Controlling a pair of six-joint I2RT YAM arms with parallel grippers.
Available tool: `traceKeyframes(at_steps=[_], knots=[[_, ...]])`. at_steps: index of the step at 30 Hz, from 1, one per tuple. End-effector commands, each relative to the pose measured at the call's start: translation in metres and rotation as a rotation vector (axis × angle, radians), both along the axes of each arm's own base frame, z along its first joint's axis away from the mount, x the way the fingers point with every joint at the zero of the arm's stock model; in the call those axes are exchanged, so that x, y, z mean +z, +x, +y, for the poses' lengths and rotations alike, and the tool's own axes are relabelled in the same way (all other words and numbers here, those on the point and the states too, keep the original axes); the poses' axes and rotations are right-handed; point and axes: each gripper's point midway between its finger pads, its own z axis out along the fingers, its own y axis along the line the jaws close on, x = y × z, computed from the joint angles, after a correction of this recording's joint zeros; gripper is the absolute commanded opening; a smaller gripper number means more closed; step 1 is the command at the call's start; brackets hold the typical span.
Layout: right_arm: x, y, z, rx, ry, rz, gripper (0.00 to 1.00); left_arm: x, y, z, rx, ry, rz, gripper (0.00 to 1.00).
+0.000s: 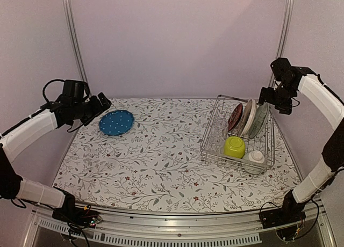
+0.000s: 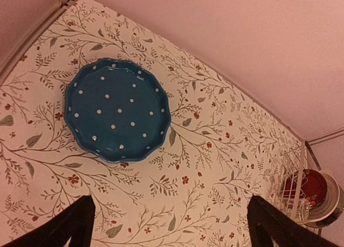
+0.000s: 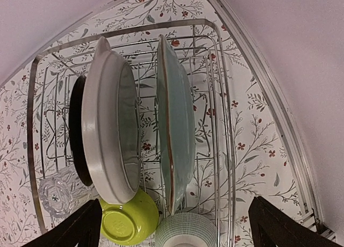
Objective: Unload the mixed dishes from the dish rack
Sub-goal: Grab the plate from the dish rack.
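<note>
Top view: the dish rack (image 1: pixel 208 145) stands at the right of the desk (image 1: pixel 161 166) and holds three upright plates at its far end: a red floral plate (image 1: pixel 235 117), a grey ringed plate (image 1: pixel 248 117) and a pale blue-green plate (image 1: pixel 259 120). A lime-green bowl (image 1: pixel 234 146) and a small whitish bowl (image 1: pixel 256 157) sit in front of them. The right fingers (image 1: pixel 269 99) hang above the far right corner of the rack, clear of every dish. The left fingers (image 1: pixel 102 103) hover near a blue dotted plate (image 1: pixel 116 122) that lies flat on the desk, well apart from the rack. Left wrist view: the left fingers stand wide apart and hold nothing. The blue dotted plate lies beyond them, untouched. Right wrist view: the right fingers stand wide apart and empty, directly over the pale blue-green plate. This plate stands close beside the grey ringed plate. Hazard: a descending finger can strike the neighbouring rim or a rack wire instead of entering the narrow gap. Hazard: a grip on a thin glazed rim can slip, and the plate then falls onto the bowls below. Hazard: a tilted lift can snag the prongs and drag the rack, which can tip the clear glass (image 3: pixel 56 193) lying in the left part of the rack.
</note>
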Motion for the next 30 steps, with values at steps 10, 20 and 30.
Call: traceKeyframes(at_steps=[10, 20, 30], knots=[[-0.046, 0.031, -0.003, -0.062, 0.051, 0.08, 0.82, 0.004, -0.002, 0.0, 0.004, 0.007, -0.016, 1.0], [-0.076, 0.043, -0.008, -0.069, 0.077, 0.118, 0.72, -0.001, 0.001, -0.004, -0.005, -0.009, -0.011, 0.99], [-0.091, 0.049, -0.003, -0.064, 0.101, 0.133, 0.58, 0.002, 0.004, -0.007, -0.012, -0.022, -0.014, 1.0]])
